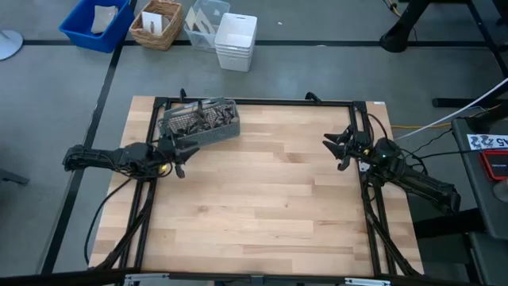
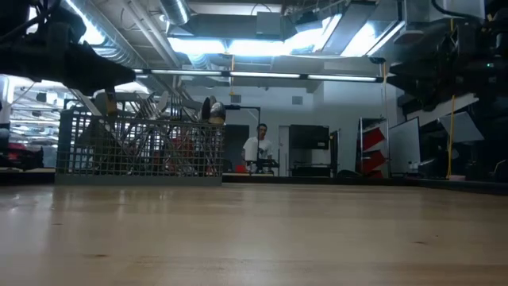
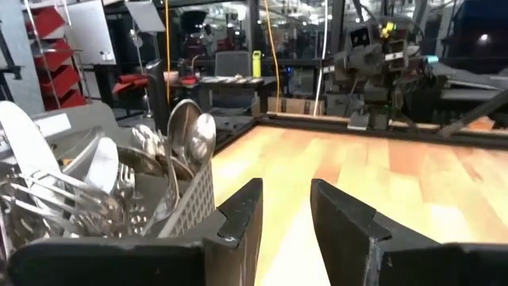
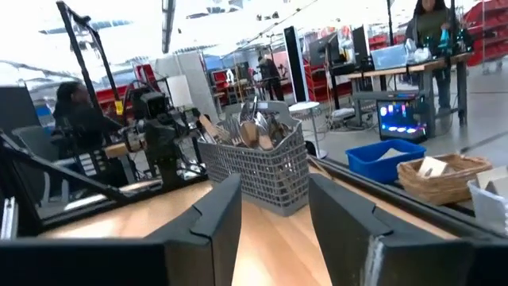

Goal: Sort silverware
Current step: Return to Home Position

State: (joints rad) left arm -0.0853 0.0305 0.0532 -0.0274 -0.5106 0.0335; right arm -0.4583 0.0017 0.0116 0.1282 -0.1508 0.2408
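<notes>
All the silverware (image 1: 202, 119) sits in the grey wire caddy (image 1: 228, 132), and the caddy stands on the wooden table (image 1: 262, 214). The left gripper (image 1: 184, 159) is just beside the caddy. Its two fingers (image 3: 242, 218) are a little way apart, and there is nothing between them. The caddy is right next to one of these fingers, so close that I cannot tell if they touch. The spoons (image 3: 190, 131), forks and knives stick up out of it in a messy bunch, higher than the fingertips. In front of the left fingers there is only bare wood, and far ahead of them is the other arm. The right gripper (image 1: 333, 152) is well apart from the caddy, on the other side of the table. Its fingers (image 4: 218, 210) are a little way apart too, and they hold nothing. They point across the table at the caddy, which stands well ahead of them, with bare wood in between. Past the caddy from these fingers, off the table, are a blue bin (image 4: 389, 163) and a woven basket (image 4: 440, 179). Both grippers are up off the wood. In the low view, the silverware pokes out over the caddy's rim. A person (image 2: 258, 147) stands far back in the room.
</notes>
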